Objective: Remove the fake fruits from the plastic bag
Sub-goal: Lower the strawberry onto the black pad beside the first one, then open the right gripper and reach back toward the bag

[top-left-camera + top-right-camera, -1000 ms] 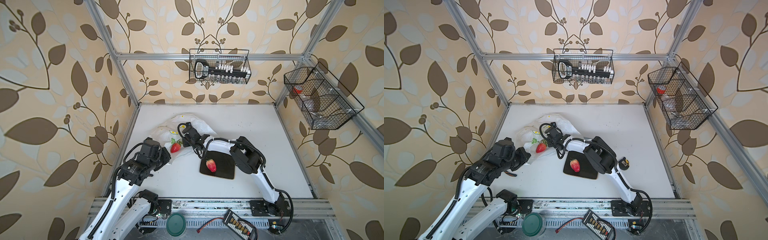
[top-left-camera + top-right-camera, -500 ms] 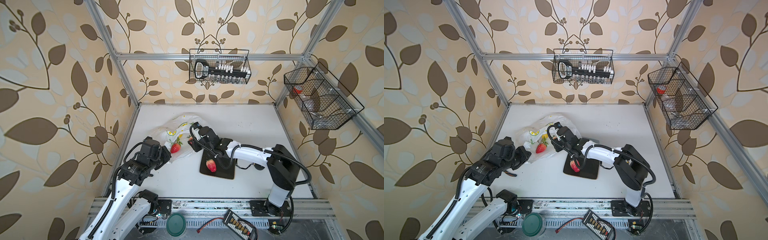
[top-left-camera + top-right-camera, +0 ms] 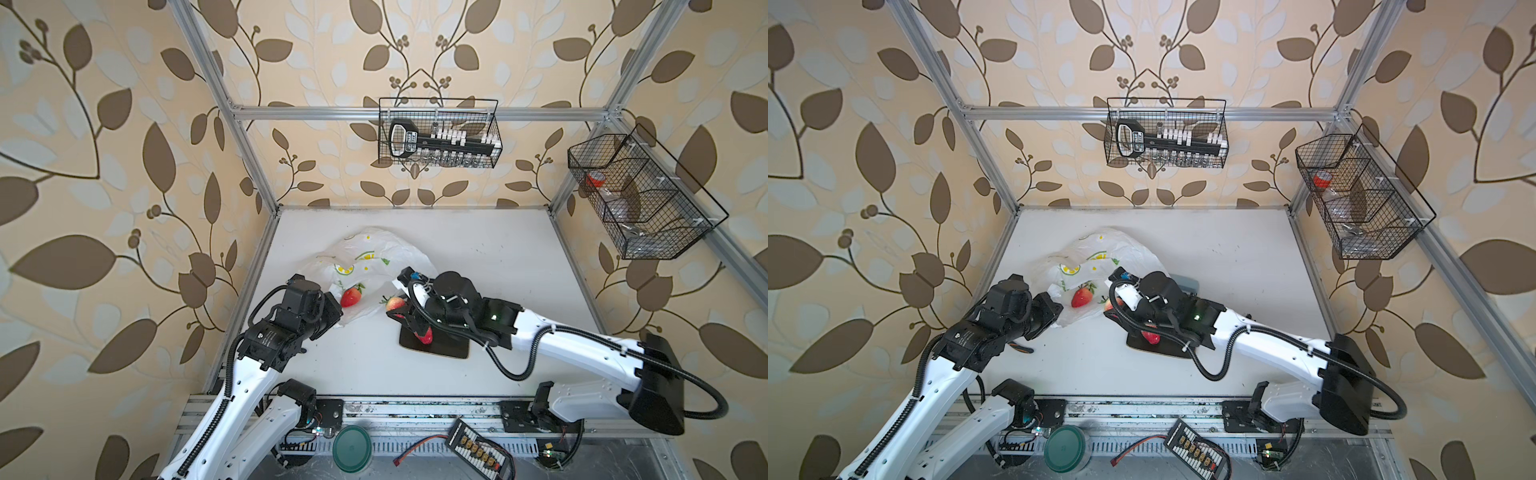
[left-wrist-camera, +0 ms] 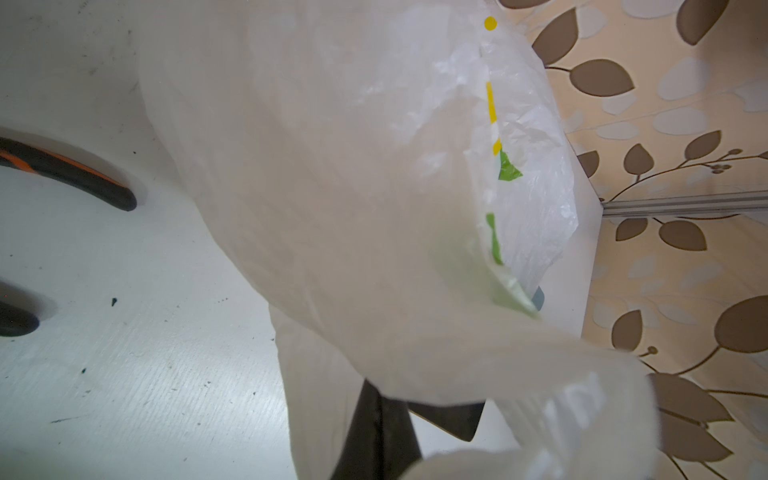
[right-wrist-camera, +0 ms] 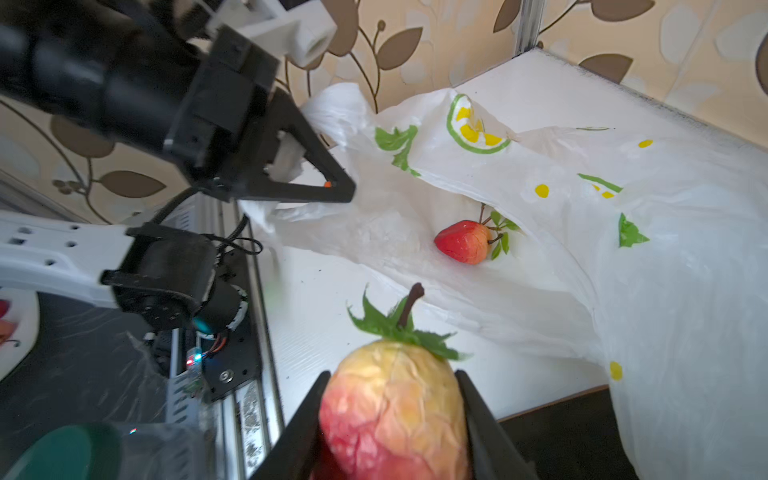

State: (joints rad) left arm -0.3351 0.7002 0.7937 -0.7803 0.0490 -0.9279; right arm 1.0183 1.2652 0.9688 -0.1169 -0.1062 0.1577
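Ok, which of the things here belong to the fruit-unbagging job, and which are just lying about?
Job: plastic bag, pinched by left gripper; strawberry in its mouth; peach in right gripper; red fruit on black tray.
Lying about: pliers; rear wire basket; side wire basket; green lid.

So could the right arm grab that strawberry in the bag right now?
Probably not yet. The right claw is shut on the peach, so it has no free grip. The strawberry lies close ahead in the open mouth of the bag, with nothing between.
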